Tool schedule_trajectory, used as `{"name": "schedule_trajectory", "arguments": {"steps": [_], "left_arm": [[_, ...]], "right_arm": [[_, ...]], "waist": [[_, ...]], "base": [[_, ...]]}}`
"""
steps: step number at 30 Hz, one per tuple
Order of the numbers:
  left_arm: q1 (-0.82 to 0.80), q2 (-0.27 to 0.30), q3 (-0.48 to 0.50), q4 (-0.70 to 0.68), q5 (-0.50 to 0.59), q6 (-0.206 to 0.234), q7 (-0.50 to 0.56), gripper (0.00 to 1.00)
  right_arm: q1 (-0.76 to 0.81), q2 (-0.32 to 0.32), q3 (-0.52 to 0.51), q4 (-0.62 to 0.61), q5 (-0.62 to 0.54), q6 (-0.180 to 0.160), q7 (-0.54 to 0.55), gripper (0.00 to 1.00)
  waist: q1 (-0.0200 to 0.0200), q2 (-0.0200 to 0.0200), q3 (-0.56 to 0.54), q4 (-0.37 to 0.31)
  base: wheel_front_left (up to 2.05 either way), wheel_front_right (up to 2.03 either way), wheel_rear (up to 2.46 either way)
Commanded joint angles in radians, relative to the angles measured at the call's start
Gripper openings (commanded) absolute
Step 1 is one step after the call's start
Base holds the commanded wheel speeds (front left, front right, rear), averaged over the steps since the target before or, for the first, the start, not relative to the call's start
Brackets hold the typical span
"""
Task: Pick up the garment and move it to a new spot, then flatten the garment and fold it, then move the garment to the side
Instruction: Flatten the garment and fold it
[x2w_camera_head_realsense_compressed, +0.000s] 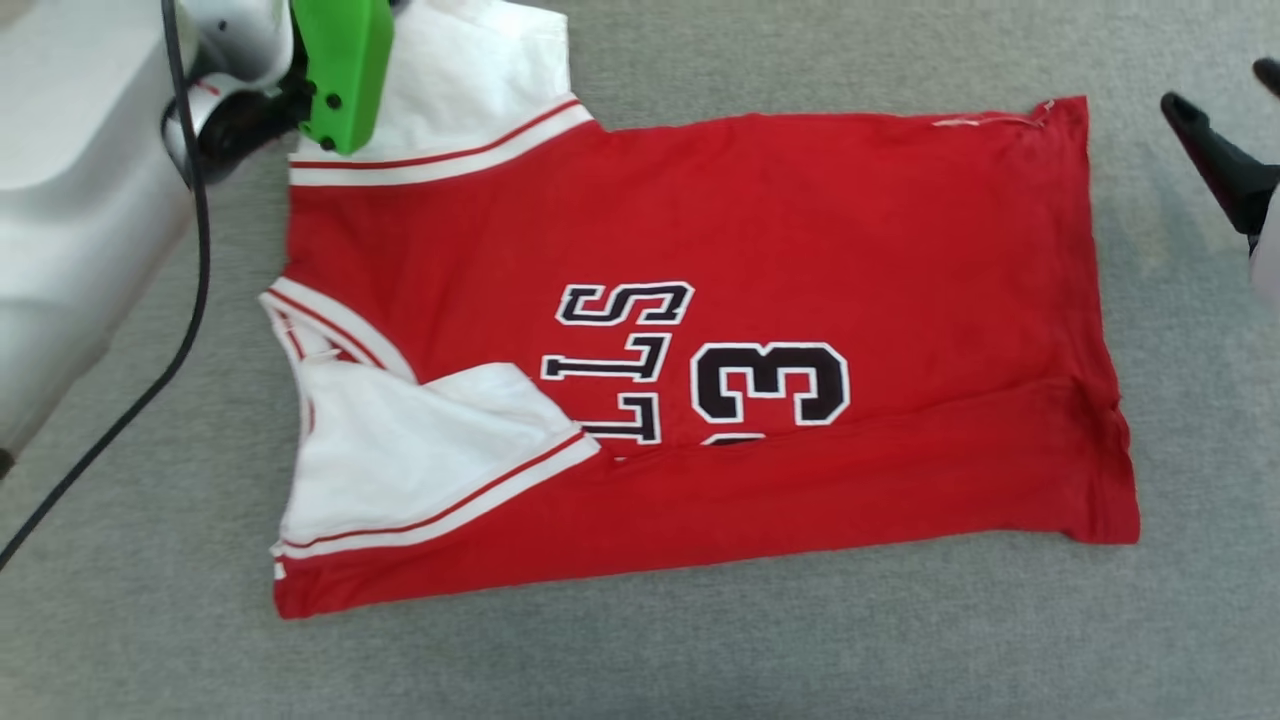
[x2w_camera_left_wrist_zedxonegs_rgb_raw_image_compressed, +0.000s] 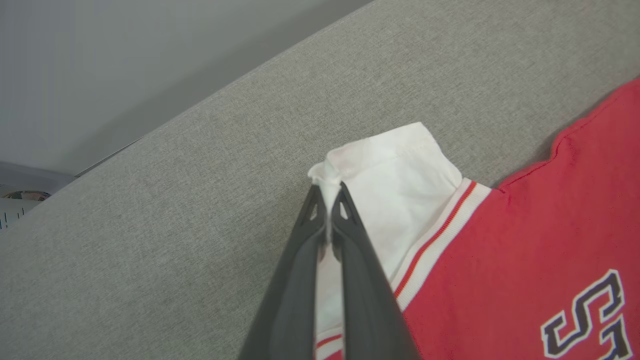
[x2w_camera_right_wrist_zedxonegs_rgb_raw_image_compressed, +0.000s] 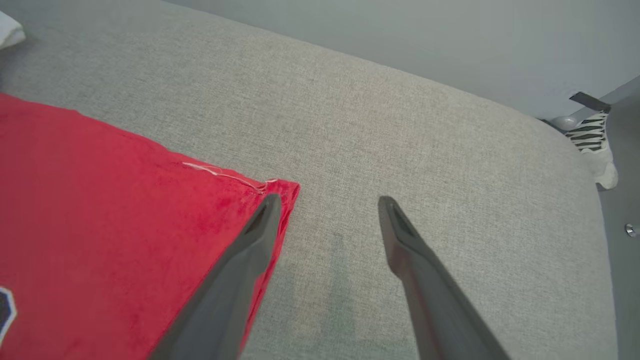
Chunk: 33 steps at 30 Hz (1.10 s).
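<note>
Because my left gripper (x2w_camera_left_wrist_zedxonegs_rgb_raw_image_compressed: 327, 192) is clenched on only the tip of the garment's (x2w_camera_head_realsense_compressed: 800, 220) white sleeve (x2w_camera_left_wrist_zedxonegs_rgb_raw_image_compressed: 395, 185), the thin cloth may slip free when I pull, or drag the body askew. My right gripper (x2w_camera_right_wrist_zedxonegs_rgb_raw_image_compressed: 328, 201) is released beside the hem corner (x2w_camera_right_wrist_zedxonegs_rgb_raw_image_compressed: 286, 189) and could close on nothing. The garment lies flat on the grey woven surface (x2w_camera_head_realsense_compressed: 700, 660). A pale wall (x2w_camera_right_wrist_zedxonegs_rgb_raw_image_compressed: 450, 40) stands beyond the garment.

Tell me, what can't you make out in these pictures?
Lettering: head view, its lower part lies under the garment's folded edge and white sleeve.
Left gripper: head view, a green cover hides its fingers.
Right gripper: head view, cut off by the right edge.
Striped thing: right wrist view, too small to identify.
</note>
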Motion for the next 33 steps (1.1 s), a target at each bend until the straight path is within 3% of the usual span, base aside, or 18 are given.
{"name": "schedule_trajectory", "arguments": {"steps": [1,5,9,18,24,25,26,27,33], "left_arm": [[0.02,0.0,-0.003,-0.015,0.008,-0.003,-0.019,0.0],[0.034,-0.005,-0.01,-0.056,0.023,-0.003,-0.067,0.0],[0.034,-0.012,-0.013,-0.084,0.035,-0.003,-0.108,0.0],[0.037,-0.033,-0.015,-0.095,0.052,-0.003,-0.179,0.0],[0.045,-0.049,-0.017,-0.075,0.051,-0.003,-0.207,0.0],[0.048,-0.05,-0.017,-0.071,0.051,-0.003,-0.21,0.0],[0.05,-0.05,-0.017,-0.067,0.051,-0.003,-0.212,0.0],[0.054,-0.051,-0.018,-0.062,0.05,-0.003,-0.216,0.0],[0.1,-0.052,-0.011,-0.018,0.03,-0.003,-0.274,0.0]], "right_arm": [[-0.036,-0.015,0.031,0.023,0.035,-0.001,0.059,1.0],[-0.116,-0.051,0.121,0.094,0.102,-0.001,0.235,1.0],[-0.185,-0.062,0.194,0.165,0.094,-0.001,0.323,1.0],[-0.276,0.007,0.255,0.365,0.057,-0.001,0.305,1.0],[-0.248,0.042,0.324,0.466,0.086,-0.001,0.277,1.0],[-0.243,0.043,0.336,0.476,0.098,-0.001,0.273,0.9],[-0.242,0.044,0.339,0.483,0.107,-0.001,0.262,0.19],[-0.243,0.044,0.342,0.491,0.115,-0.001,0.243,0.0],[-0.257,0.031,0.367,0.492,0.136,-0.001,0.082,0.0]], "waist": [[-0.0001,0.0,-0.043,0.052],[-0.0001,0.0,-0.046,0.083],[-0.0001,0.0,-0.031,0.115],[-0.0001,0.0,0.015,0.157],[-0.0001,0.0,0.024,0.164],[-0.0001,0.0,0.023,0.163],[-0.0001,0.0,0.021,0.161],[-0.0001,0.0,0.016,0.159],[-0.0001,0.0,-0.043,0.148]], "base": [[0.0,0.0,0.0],[0.0,0.0,0.0],[0.0,0.0,0.0],[0.0,0.0,0.0],[0.0,0.0,0.0],[0.0,0.0,0.0],[0.0,0.0,0.0],[0.0,0.0,0.0],[0.0,0.0,0.0]]}}
